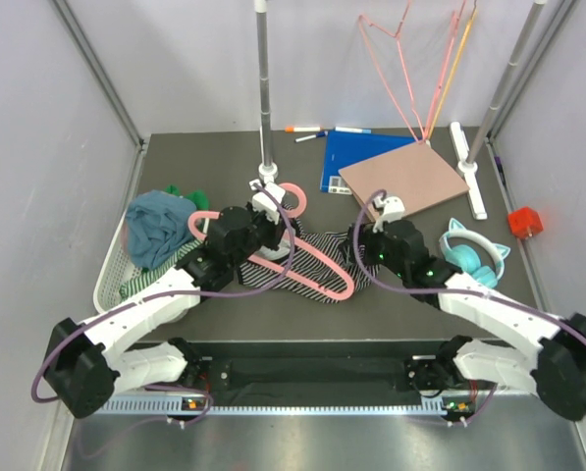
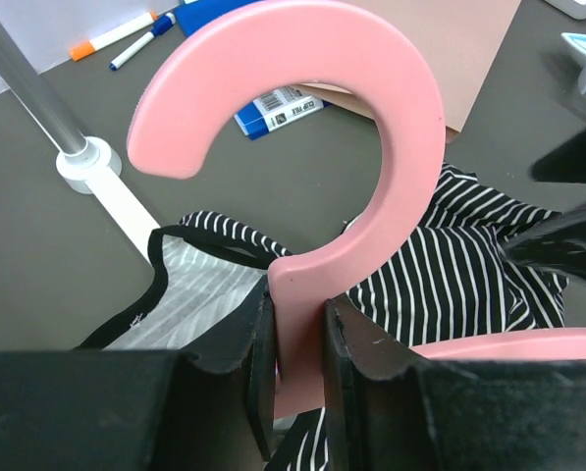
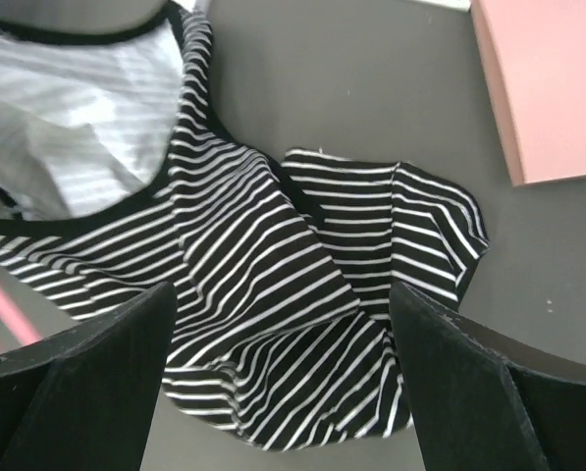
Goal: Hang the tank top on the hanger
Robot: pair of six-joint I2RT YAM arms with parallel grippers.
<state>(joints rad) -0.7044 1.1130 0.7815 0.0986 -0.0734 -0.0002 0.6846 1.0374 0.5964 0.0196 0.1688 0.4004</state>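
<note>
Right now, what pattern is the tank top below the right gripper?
The tank top has fine black-and-white stripes with dark edging, clearest in the right wrist view.

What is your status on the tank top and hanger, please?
Left gripper shut on hanger neck. Right gripper open over tank top. Top crumpled on table, not yet hung. Nothing in the way.

I found the top external camera mounted high behind the rig, looking down and forward over the whole table (image 1: 302, 319). The left wrist camera sat very close behind the left gripper (image 2: 299, 299), facing the hanger (image 2: 410, 128) hook. The right wrist camera looked down, close above the tank top (image 3: 263, 294). All three views shared that garment.
</note>
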